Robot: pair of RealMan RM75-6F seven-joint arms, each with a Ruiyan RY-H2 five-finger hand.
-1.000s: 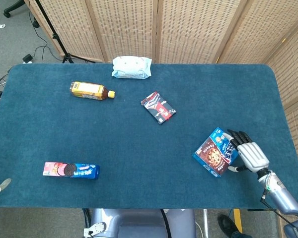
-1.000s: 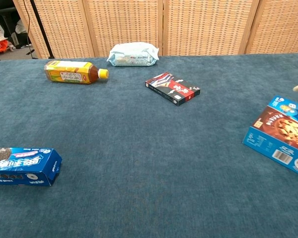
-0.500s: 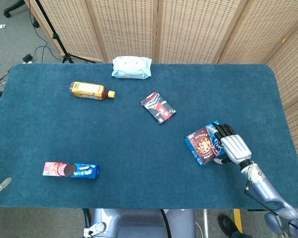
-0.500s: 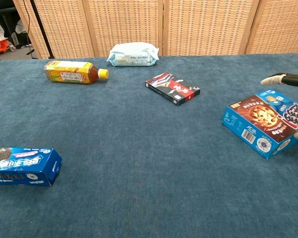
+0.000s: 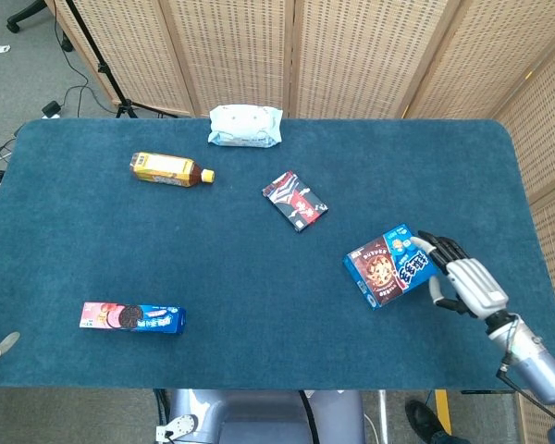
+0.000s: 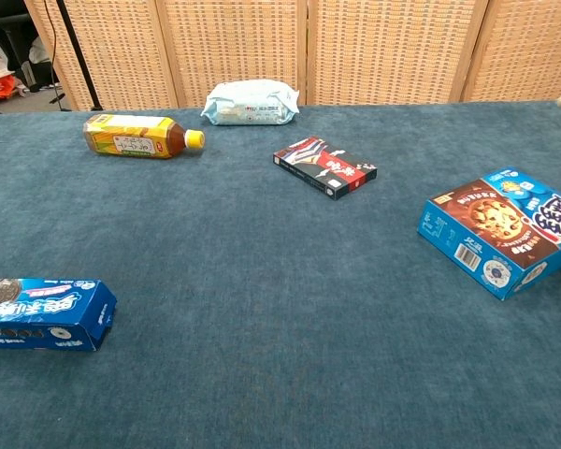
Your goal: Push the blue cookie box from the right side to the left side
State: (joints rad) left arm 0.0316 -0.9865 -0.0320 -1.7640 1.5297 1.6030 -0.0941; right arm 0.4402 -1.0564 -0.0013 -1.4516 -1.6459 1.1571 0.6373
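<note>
Currently the blue-carpeted table [image 5: 259, 370] fills both views, wicker screens [image 5: 351, 55] behind it. Blue cookie box [image 5: 387, 271] lies flat on the right half, chocolate-chip picture up, skewed to the table edges; in the chest view [image 6: 500, 241] it sits at the right edge of frame, near corner toward the camera. Right hand [image 5: 462, 282] is just beside the box's right end, fingers half closed and holding nothing; dark fingertips [image 5: 432, 242] sit at the box's far right corner, can't tell if they touch. Chest view shows only a pale tip at the top right edge, nothing usable. Left hand: only a pale tip [image 5: 5, 344] at the left frame edge of the head view, can't tell finger state. Other items, all well apart from the box: white wipes pack [image 5: 246, 126] at the far edge centre; Oreo box [image 5: 132, 317] lying flat near the front left; yellow-label drink bottle [image 5: 169, 169] on its side far left, yellow cap pointing right; small dark snack box with red and white print [image 5: 295, 201] near centre, lying diagonal, between the wipes pack and the cookie box.
</note>
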